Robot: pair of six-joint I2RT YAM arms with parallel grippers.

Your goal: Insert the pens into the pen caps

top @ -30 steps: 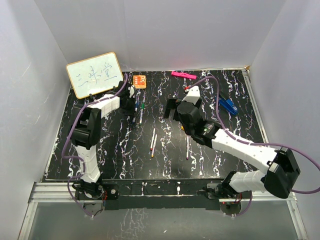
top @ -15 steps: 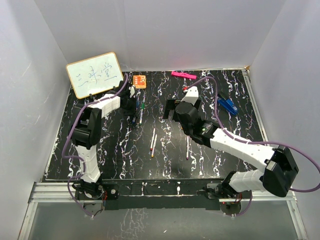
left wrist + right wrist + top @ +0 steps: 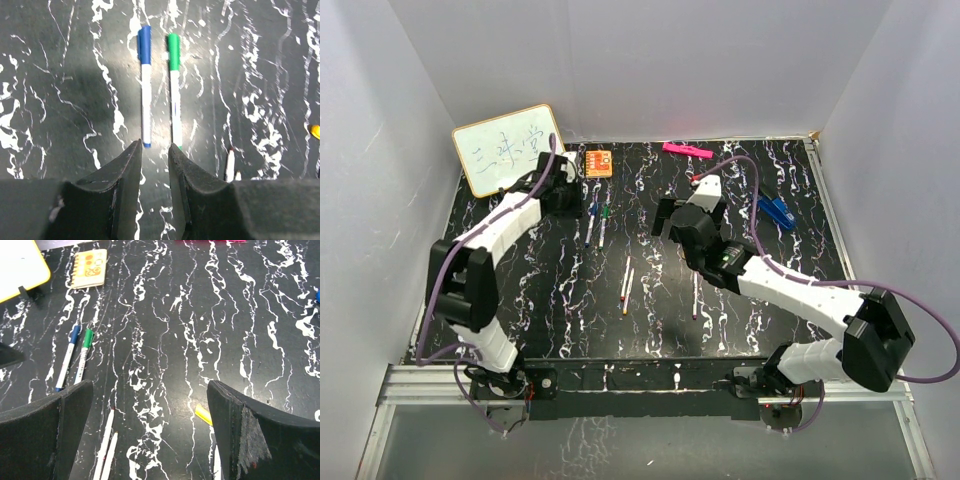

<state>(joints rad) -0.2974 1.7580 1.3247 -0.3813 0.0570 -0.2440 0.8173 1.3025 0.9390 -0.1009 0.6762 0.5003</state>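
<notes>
Left gripper (image 3: 154, 150) has drawn back toward the far-left corner, jaws narrow and empty. Near table centre, uncapped pens (image 3: 107, 436) lie bare, with a yellow cap (image 3: 203, 413) loose nearby. Right gripper (image 3: 150, 385) hovers spread wide, empty. Farther back, blue pen (image 3: 145, 90) and green pen (image 3: 173, 95) are capped: two done, the rest apparently pending.

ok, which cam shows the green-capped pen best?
Left wrist: the green-capped pen is large and sharp, cap on, beside the blue-capped pen. Right wrist shows it smaller, at left. Top external shows it as a thin sliver.
</notes>
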